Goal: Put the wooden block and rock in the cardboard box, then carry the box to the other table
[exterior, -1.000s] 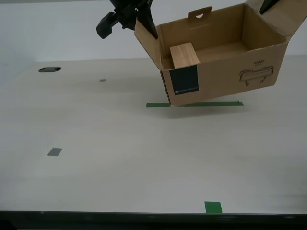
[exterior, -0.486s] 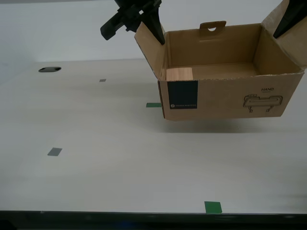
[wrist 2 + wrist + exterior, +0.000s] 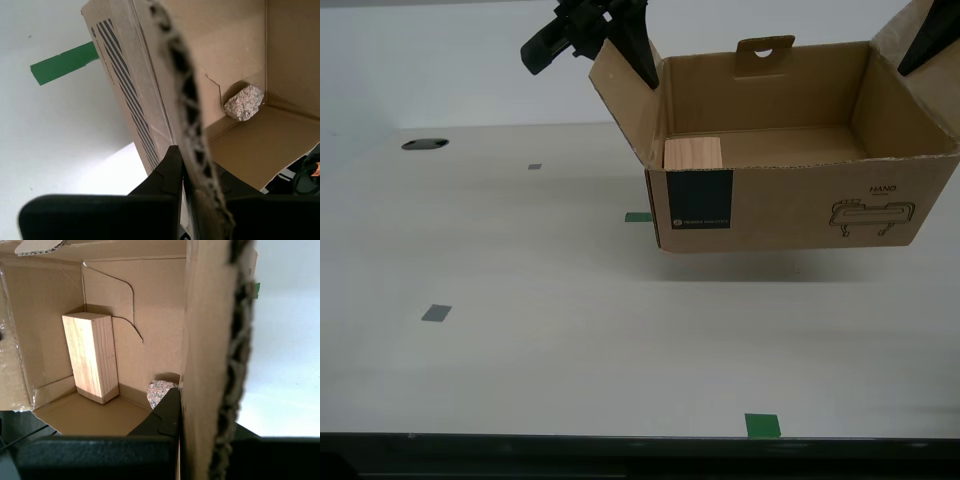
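Both grippers are clamping box side flaps, fingers closed on cardboard, suspending box above bench. Block & rock are sitting inside.

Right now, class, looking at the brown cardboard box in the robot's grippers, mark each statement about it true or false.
1. The brown cardboard box is held off the table. True.
2. The pale wooden block lies outside the box. False: it stands inside.
3. The pinkish rough rock sits in a bottom corner of the box. True.
4. My first gripper is open and clear of the box. False: it is clamped on a flap.
5. My second gripper grips a cardboard flap. True.
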